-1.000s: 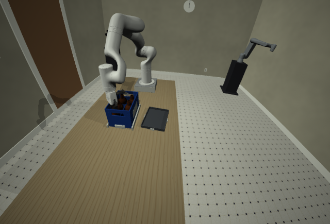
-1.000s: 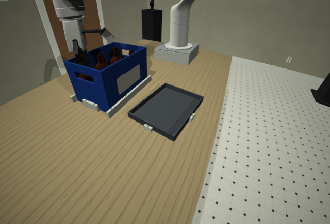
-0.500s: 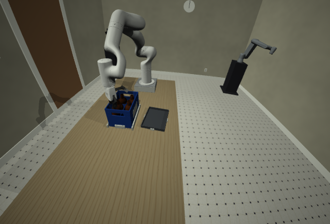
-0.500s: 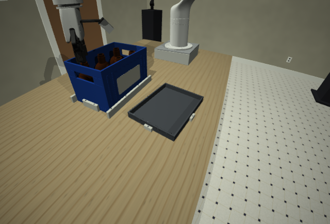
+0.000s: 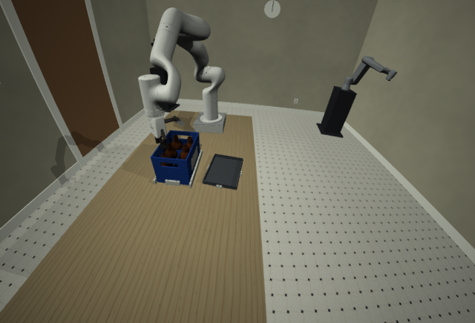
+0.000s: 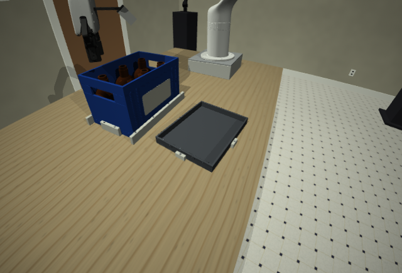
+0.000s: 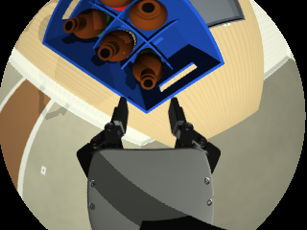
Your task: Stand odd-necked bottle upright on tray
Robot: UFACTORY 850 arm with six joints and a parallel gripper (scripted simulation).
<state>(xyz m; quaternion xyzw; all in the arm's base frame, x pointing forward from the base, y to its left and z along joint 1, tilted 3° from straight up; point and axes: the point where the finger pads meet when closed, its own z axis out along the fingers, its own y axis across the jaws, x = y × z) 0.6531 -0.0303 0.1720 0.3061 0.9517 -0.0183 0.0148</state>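
Observation:
A blue crate (image 6: 129,93) stands on the wooden table and holds several brown bottles (image 6: 123,75). The wrist view shows the crate (image 7: 130,33) from above with the bottles standing in its cells; the nearest bottle (image 7: 148,73) is at the crate's near corner. A dark grey tray (image 6: 201,133) lies empty to the right of the crate. My gripper (image 6: 93,54) hangs above the crate's left front corner, clear of the bottle mouths. Its fingers are open with nothing between them.
White stop blocks (image 6: 110,128) hold the crate and the tray in place. My arm's base (image 6: 215,64) stands behind the tray. A second dark arm on a black pedestal (image 5: 337,110) stands on the tiled floor far right.

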